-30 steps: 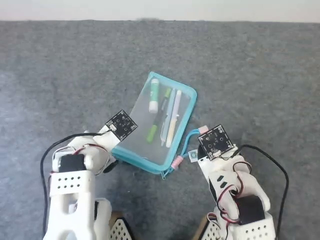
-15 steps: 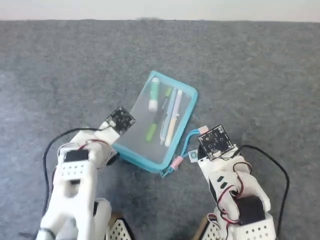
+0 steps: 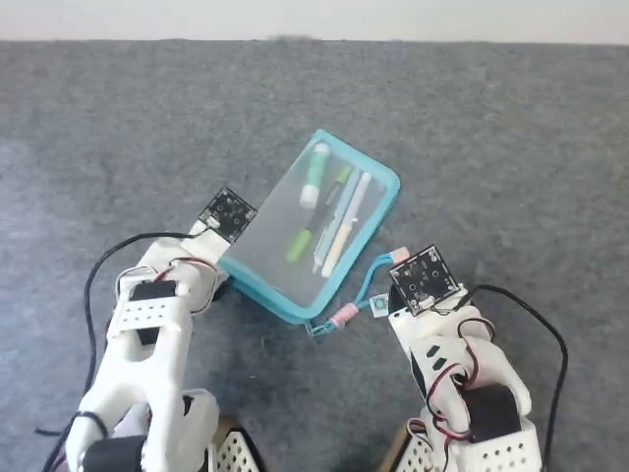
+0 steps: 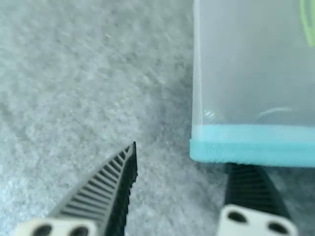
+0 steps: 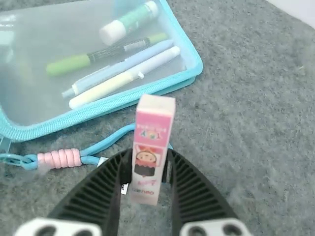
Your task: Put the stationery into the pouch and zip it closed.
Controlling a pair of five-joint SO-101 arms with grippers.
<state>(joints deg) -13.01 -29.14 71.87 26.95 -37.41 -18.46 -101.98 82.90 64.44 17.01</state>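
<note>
1. The right tool (image 5: 147,156) pinches the pink eraser (image 5: 154,123) upright, just short of the pouch (image 5: 59,44). It will need a firm grip when carried over.
2. The left tool (image 4: 183,160) is spread around the pouch's near corner. Clamping there would steady it on the desk (image 5: 256,98).
3. The zip may be shut, though that is hard to tell, so check it first. Pens (image 5: 123,69) already lie inside.

I am swinging my left arm (image 3: 147,320) toward 12 o'clock, left jaws spread at the pouch (image 3: 280,236) corner. The pouch is turning clockwise, its far end sliding toward 1 o'clock across the desk (image 3: 511,147).
</note>
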